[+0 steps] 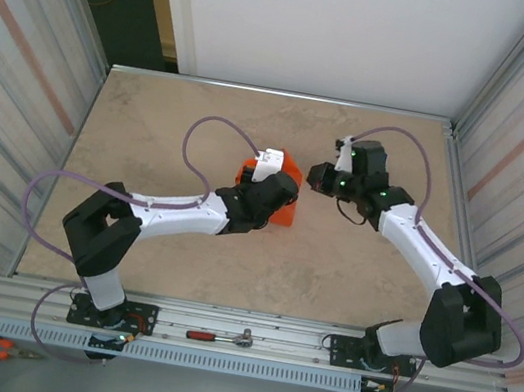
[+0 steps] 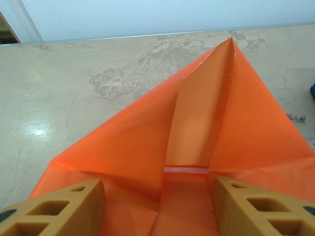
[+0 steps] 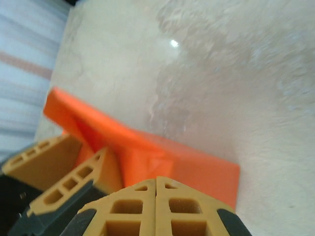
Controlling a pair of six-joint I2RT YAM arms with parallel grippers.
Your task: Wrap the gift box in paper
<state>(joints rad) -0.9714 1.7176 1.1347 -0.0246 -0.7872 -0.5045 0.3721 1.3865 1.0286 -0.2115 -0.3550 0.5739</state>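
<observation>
bright orange thin paper sheet (image 2: 197, 128) sits folded into a parcel mid beige worktop (image 1: 330, 269), left fingers (image 2: 69, 206) half open pressing its top, clamping nothing, right fingers (image 3: 133, 206) closed empty just beside; best to hold firm and crease the pointed end flap (image 2: 231, 83) down squarely.

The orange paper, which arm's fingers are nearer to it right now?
Left. The left fingers sit over the orange paper, straddling a fold. The right fingers, shut, hang just off its right side.
</observation>
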